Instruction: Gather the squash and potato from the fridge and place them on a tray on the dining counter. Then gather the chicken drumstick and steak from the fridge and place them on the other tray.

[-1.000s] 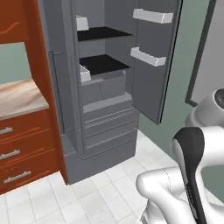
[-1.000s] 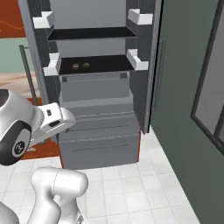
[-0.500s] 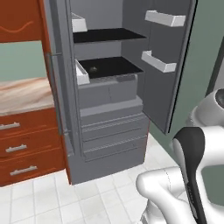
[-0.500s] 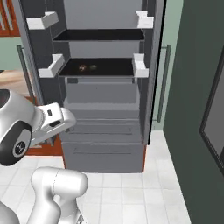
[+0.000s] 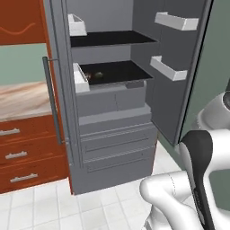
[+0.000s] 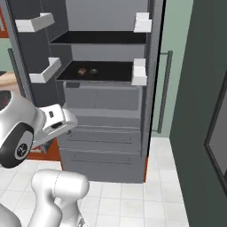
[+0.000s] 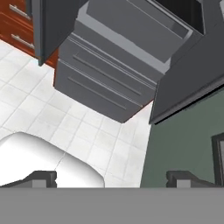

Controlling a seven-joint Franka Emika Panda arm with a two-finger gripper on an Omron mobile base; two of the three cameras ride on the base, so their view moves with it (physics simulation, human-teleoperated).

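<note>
The gripper (image 7: 111,177) gapes wide, empty, over fridge (image 6: 104,119) drawers at twelve o'clock; right base view separates potato (image 6: 82,71) from squash (image 6: 93,70).

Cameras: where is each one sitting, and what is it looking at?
Left base view: sits behind the arm on its left, looking forward and down at the open fridge and the wood drawers beside it; the white arm rises at lower right.
Right base view: sits behind on the right, facing the fridge straight on; the arm rises at lower left.
Hand view: rides on the hand, looking down at the fridge's drawers and the white floor tiles; the dark fingers stand wide apart at the bottom.
Both base views share the shelf with the squash and potato.
</note>
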